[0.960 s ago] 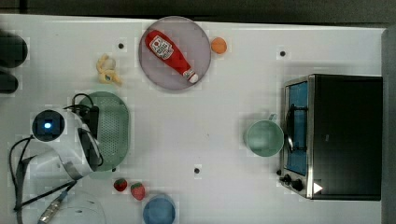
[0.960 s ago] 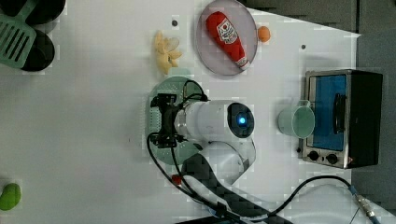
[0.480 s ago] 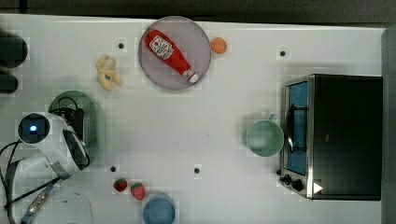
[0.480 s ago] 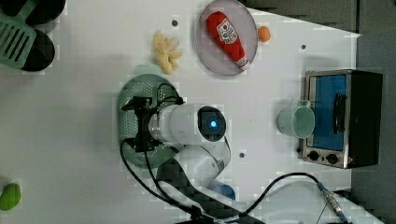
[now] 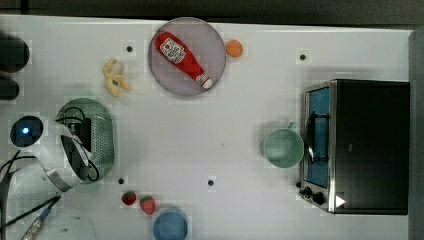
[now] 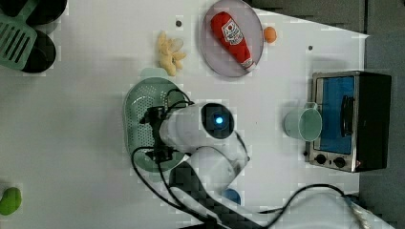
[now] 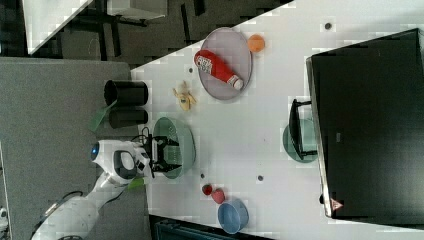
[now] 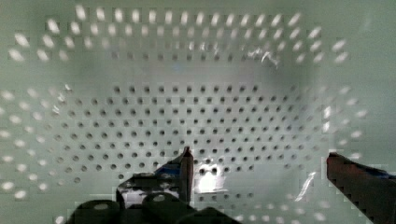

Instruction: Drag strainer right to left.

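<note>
The hand (image 8: 257, 161) hangs inside the strainer (image 5: 102, 137), its 2 fingers (image 8: 187, 161) spread wide apart, gripping nothing. The wrist view shows the perforated floor beneath them. The strainer sits just below the banana (image 5: 116, 77), far from the toaster oven (image 5: 360, 145).

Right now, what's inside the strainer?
The open tool hangs inside the strainer, its fingers spread over the perforated floor. No food or other item shows on the visible holes. The arm covers part of the bowl, so that part can't be checked.
</note>
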### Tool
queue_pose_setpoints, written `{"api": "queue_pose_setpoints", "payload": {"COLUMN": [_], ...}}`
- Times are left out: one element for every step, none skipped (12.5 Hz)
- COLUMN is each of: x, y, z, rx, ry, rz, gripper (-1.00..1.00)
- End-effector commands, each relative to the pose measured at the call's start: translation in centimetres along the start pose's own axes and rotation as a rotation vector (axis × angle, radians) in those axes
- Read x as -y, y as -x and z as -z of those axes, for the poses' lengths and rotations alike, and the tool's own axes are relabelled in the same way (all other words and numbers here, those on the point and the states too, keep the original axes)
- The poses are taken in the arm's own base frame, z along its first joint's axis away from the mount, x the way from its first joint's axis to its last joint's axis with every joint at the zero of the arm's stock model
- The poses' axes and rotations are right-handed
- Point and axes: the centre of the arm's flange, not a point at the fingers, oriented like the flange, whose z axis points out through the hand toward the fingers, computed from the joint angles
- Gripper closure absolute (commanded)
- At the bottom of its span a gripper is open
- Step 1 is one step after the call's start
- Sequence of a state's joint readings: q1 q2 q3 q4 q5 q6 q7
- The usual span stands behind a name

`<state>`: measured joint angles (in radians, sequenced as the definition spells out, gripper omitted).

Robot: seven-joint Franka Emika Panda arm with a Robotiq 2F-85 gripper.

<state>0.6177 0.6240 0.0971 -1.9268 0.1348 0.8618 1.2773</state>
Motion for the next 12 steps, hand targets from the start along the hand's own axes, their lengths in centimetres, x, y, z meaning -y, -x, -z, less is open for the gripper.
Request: {"api": "queue_pose_setpoints", "payload": {"x": [1.9,2.2,2.4,2.2,1.7,0.9,-0.1,-1.4,-2.8,-4.2,-5.4,-6.3], "y": [-3.5,-6.2,-9.4,-13.1,-17.1,-21.0,-24.8,-28.8,-32.6,-36.0,-39.0,-41.6], "z": [15.0,19.0,23.0,26.6,30.0,33.1,35.9,38.2,39.8,41.2,42.3,43.1], "rx": [0.02,0.012,0.001,-0.017,-0.037,-0.049,-0.055,-0.066,-0.081,-0.096,-0.116,-0.138], "ry": [-0.136,-0.153,-0.169,-0.174,-0.18,-0.19,-0.203,-0.202,-0.187,-0.179,-0.181,-0.184], "rz": [0.168,0.195,0.23,0.276,0.331,0.387,0.441,0.494,0.557,0.618,0.668,0.706], "gripper": [-1.0,-1.0,-1.0,-1.0,-1.0,-1.0,-1.0,-1.0,-1.0,-1.0,-1.0,-1.0]}}
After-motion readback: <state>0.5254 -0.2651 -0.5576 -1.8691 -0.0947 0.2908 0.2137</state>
